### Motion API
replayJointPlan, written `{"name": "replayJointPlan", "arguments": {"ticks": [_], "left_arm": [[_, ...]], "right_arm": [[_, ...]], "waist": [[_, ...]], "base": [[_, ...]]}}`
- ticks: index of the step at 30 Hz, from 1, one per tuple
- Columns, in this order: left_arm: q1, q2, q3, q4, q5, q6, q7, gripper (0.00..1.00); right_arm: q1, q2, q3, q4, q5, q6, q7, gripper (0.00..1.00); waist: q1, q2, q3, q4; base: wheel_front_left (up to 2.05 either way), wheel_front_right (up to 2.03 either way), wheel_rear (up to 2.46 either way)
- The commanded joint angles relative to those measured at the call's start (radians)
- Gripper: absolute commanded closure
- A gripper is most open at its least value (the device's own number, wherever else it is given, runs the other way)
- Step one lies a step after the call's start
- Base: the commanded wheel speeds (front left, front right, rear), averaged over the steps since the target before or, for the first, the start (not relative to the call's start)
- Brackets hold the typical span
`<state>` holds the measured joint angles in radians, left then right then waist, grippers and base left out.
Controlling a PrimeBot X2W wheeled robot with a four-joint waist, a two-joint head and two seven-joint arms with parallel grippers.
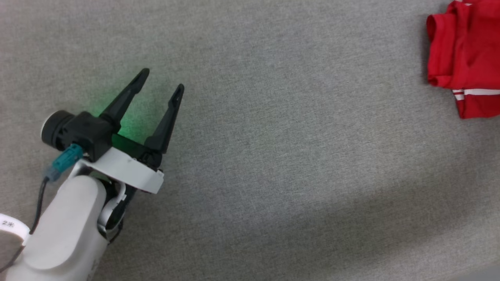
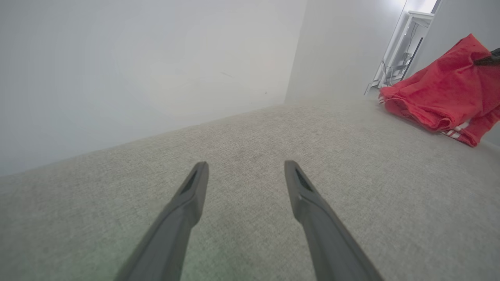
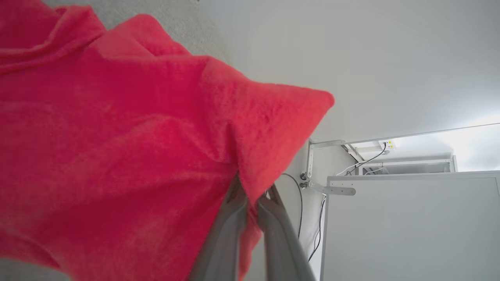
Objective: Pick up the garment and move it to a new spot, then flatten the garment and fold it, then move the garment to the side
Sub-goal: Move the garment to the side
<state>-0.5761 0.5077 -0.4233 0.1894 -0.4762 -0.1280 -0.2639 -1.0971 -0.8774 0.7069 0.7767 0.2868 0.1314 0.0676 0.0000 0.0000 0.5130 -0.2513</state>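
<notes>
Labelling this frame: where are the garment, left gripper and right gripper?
garment [image 1: 465,50]: head view, folded red body.
left gripper [image 1: 162,79]: head view, between its open fingers.
right gripper [image 3: 253,191]: right wrist view, between fingers pinching the garment.

The garment [image 1: 465,50] rests on the fabric surface [image 1: 273,156], well apart from the left gripper [image 1: 163,79], ahead of it and to its right. One fold is between the fingers of the right gripper [image 3: 254,193]

Open grey surface [image 1: 273,156] ahead, the garment [image 1: 465,50] bunched at far right
</notes>
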Motion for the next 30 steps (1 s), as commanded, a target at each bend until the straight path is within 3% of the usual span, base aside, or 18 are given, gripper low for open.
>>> {"name": "replayJointPlan", "arguments": {"ticks": [1, 22, 24, 27, 30], "left_arm": [[-0.013, 0.003, -0.007, -0.002, -0.003, -0.004, 0.001, 0.0], [-0.038, 0.003, -0.043, 0.013, -0.024, -0.003, 0.001, 0.0], [-0.035, 0.0, -0.041, 0.014, -0.025, -0.003, 0.001, 0.0], [-0.032, -0.001, -0.039, 0.014, -0.028, -0.003, 0.001, 0.0], [-0.026, -0.001, -0.032, 0.015, -0.033, -0.003, 0.001, 0.0]], "right_arm": [[-0.011, 0.005, -0.012, 0.019, -0.008, -0.001, -0.006, 1.0], [-0.019, 0.145, -0.155, 0.328, -0.105, -0.001, 0.002, 1.0], [-0.02, 0.156, -0.175, 0.346, -0.11, -0.001, -0.007, 0.76], [-0.02, 0.159, -0.196, 0.368, -0.115, -0.001, -0.011, 0.71], [-0.024, 0.164, -0.216, 0.388, -0.132, -0.001, -0.023, 0.51]], "waist": [[0.0, 0.0, 0.009, 0.007], [0.0, 0.0, 0.042, 0.085], [0.0, 0.0, 0.037, 0.09], [0.0, 0.0, 0.031, 0.094], [0.0, 0.0, 0.018, 0.101]], "base": [[0.0, 0.0, 0.0], [0.0, 0.0, 0.0], [0.0, 0.0, 0.0], [0.0, 0.0, 0.0], [0.0, 0.0, 0.0]]}}
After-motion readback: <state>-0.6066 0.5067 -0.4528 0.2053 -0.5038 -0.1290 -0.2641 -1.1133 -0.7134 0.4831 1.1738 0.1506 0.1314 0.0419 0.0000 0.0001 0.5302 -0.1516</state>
